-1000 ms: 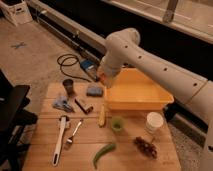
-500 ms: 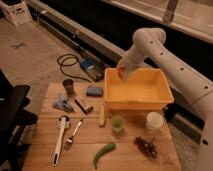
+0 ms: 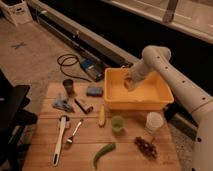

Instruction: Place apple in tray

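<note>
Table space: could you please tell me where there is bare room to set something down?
Bare wood lies between the green pepper and the fork. It is crowded below the tray, by the green cup. The gripper hangs inside the tray, shut on the apple.

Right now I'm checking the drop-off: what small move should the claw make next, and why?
Probably open and let go. The claw is shut on the apple and hangs low inside the yellow tray, within its walls over the left part of the floor, so a release should land the fruit in the tray.
</note>
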`<state>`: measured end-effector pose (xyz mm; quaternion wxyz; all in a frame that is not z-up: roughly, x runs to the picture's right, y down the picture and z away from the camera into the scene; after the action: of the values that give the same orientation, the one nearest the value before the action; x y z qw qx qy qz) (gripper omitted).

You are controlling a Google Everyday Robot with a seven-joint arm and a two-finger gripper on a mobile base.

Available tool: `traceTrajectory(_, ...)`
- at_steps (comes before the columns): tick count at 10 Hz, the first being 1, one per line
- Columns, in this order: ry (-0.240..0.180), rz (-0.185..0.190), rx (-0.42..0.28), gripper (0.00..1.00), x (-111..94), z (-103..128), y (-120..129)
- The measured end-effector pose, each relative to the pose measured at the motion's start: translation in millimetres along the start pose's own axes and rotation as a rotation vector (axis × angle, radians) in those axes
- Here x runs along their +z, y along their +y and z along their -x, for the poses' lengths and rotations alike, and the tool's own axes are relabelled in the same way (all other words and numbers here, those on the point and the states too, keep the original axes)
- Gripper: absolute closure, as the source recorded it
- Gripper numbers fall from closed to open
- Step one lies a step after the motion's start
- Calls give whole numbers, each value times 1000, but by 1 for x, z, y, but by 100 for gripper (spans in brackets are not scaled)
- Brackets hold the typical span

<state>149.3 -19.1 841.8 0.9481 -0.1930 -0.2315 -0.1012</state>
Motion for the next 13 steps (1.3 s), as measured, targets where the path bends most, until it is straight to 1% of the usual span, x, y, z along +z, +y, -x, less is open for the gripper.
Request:
traceTrajectory(1,-8,-9,5,96,2,-5,4)
traceTrajectory(4,-11,-9,0,96,4,-2,2)
traceTrajectory(11,-11,-9,1,96,3,-2,3)
traceTrajectory(13,-20,-24,-9,96,4,2,4)
